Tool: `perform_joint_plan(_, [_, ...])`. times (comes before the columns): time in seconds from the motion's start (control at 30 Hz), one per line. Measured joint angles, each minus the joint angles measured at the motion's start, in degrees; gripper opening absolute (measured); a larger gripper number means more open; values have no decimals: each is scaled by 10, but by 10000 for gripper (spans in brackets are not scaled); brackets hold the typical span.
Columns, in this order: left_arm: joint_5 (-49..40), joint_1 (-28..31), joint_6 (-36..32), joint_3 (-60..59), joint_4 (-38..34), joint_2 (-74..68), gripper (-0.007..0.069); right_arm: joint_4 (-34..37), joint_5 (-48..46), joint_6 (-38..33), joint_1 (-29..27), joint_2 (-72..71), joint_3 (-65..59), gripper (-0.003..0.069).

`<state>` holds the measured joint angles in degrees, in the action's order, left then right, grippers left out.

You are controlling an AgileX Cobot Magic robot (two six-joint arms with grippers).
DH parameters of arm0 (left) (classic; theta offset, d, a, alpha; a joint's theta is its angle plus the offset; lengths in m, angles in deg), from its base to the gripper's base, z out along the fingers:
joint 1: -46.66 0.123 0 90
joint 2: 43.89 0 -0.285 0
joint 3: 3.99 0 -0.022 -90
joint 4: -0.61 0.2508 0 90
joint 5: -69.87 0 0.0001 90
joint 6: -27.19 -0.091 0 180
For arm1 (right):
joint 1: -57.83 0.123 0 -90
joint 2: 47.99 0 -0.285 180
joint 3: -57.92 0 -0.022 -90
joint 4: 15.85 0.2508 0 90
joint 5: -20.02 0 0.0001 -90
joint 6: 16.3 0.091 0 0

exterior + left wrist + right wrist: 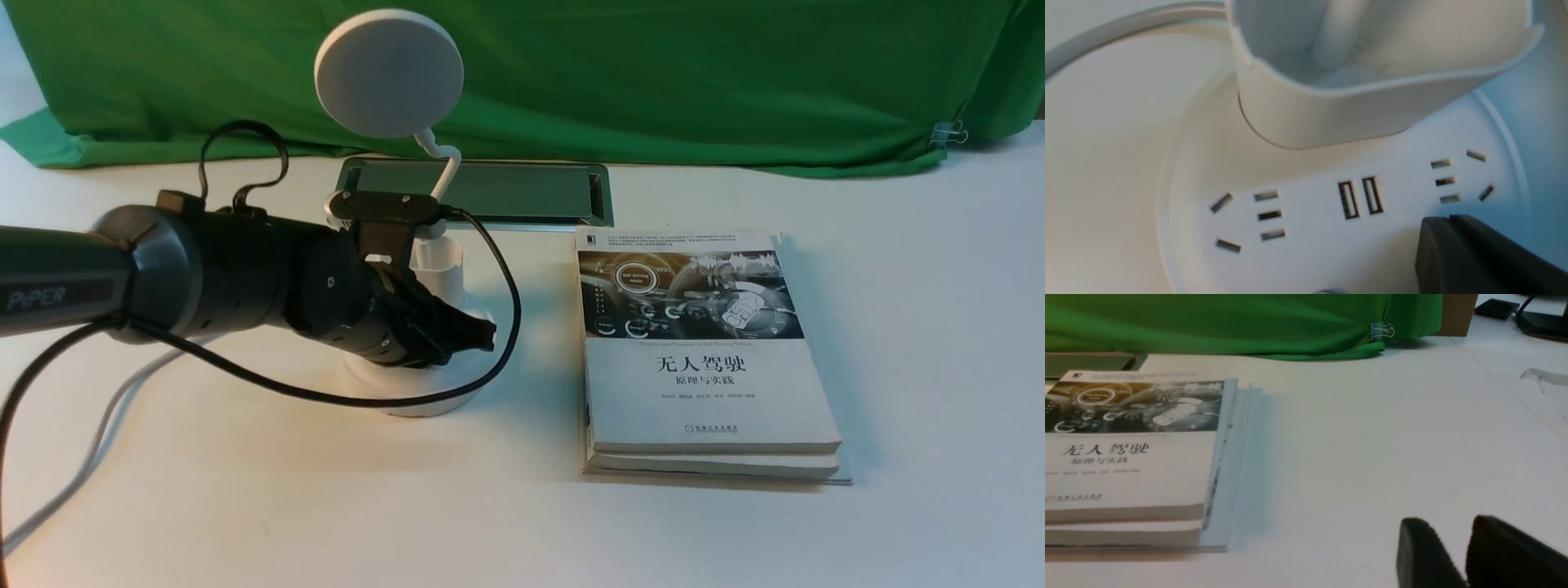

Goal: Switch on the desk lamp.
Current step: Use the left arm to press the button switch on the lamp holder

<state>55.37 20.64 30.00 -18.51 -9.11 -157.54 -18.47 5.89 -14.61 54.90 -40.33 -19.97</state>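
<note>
On the white counter (245,506) before a green backdrop (653,73), your left claw (483,333) sits closed and empty, low over the desk lamp (389,72)'s base, left of centre. It is probably light, slick plastic on a bendy neck: press the base, don't grab. Your right claw (1455,531) is barely parted and empty.

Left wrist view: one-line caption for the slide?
Shut left gripper at the desk lamp base, near its USB ports and cup holder.

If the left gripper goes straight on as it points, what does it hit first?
Probably the top of the lamp base, by the sockets just ahead of the left gripper. The cup holder stands beyond. Depth is unclear.
</note>
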Motion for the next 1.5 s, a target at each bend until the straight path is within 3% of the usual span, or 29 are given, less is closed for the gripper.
perform_joint_plan(0.57, [-37,0,-8,-3,-9,20,21,0,-1,0,0,0,0,241])
perform_joint_plan(1.5, [40,0,-14,25,-27,-57,21,0,0,1,0,0,0,241])
